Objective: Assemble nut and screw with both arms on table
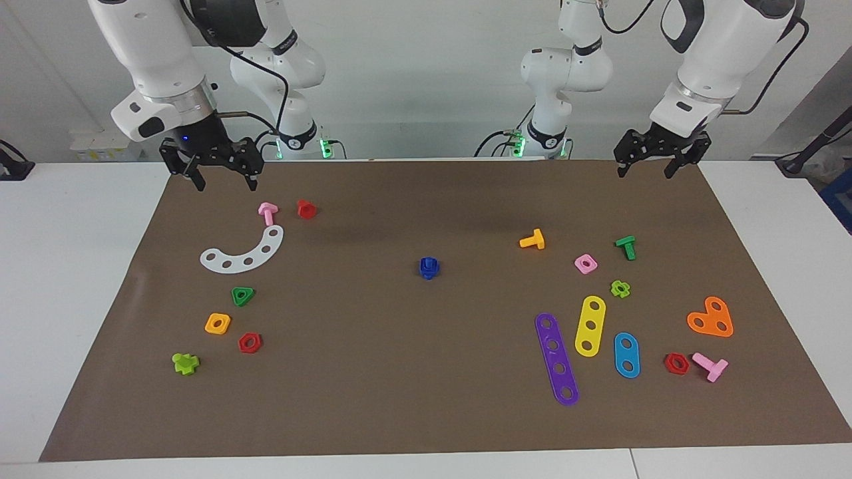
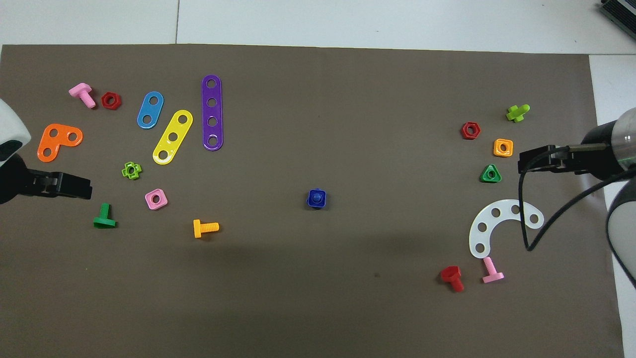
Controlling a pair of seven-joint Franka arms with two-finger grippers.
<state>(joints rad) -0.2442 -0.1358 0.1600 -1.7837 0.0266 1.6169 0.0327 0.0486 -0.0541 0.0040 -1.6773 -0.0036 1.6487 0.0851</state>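
The blue nut (image 2: 311,198) and the blue screw (image 2: 317,198) stand together as one small blue piece (image 1: 429,267) in the middle of the brown mat (image 1: 373,372) on the table (image 1: 66,279). The square nut sits on top, and the screw's shaft end shows in its hole. No gripper is near the piece. My right gripper (image 1: 226,185) hangs open over the mat's corner at the right arm's end, close to the robots (image 2: 522,162). My left gripper (image 1: 643,173) hangs open over the mat's edge at the left arm's end (image 2: 88,188). Both are empty.
Toward the right arm's end lie a white curved strip (image 1: 245,251), pink bolt (image 1: 267,213), red bolt (image 1: 306,209), green triangular nut (image 1: 243,296) and orange nut (image 1: 217,324). Toward the left arm's end lie an orange bolt (image 1: 532,239), pink nut (image 1: 585,264), green bolt (image 1: 626,247) and perforated strips (image 1: 556,358).
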